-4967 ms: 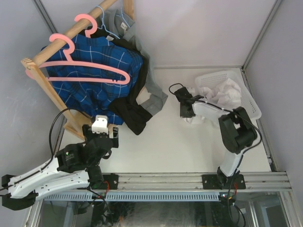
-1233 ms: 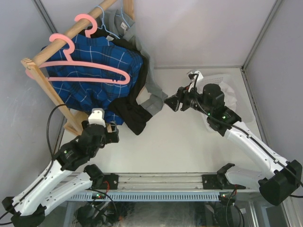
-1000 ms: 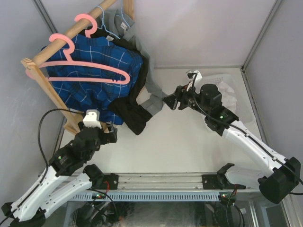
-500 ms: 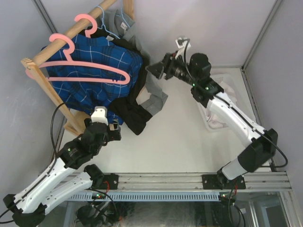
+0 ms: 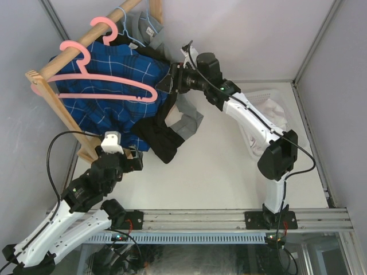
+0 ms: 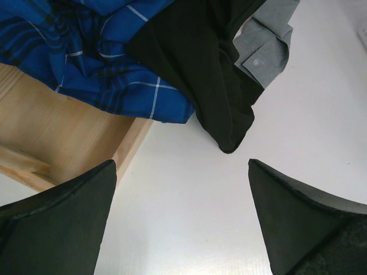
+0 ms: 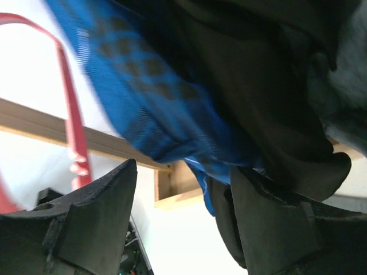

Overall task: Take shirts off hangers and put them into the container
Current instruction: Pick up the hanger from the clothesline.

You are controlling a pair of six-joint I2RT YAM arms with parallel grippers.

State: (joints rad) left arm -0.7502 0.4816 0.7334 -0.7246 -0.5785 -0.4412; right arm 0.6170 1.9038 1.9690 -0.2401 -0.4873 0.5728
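Observation:
The blue plaid shirt [image 5: 109, 109], black shirt [image 5: 160, 137] and grey shirt [image 5: 186, 117] hang on the wooden rack. A bare pink hanger [image 5: 109, 80] lies across the plaid; a second pink hook [image 5: 106, 26] and a light-blue wire hanger [image 5: 131, 31] sit higher on the bar. My right gripper [image 5: 165, 83] is open at the plaid's right edge; in its wrist view the plaid hem [image 7: 172, 132] hangs just above the gap between its fingers [image 7: 183, 166]. My left gripper [image 5: 121, 150] is open over bare table by the black shirt's tip [image 6: 229, 143]. The white shirt [image 5: 274, 112] lies in the container [image 5: 269, 93].
The wooden rack [image 5: 57, 109] stands at the far left, and its base [image 6: 69, 137] is just left of my left gripper. The right arm [image 5: 246, 114] stretches across the container's near side. Grey walls close the table at back and sides.
My right arm has swung up and left from beside the grey shirt to the plaid on the rack, its jaws much wider. My left gripper has shifted slightly near the rack base.

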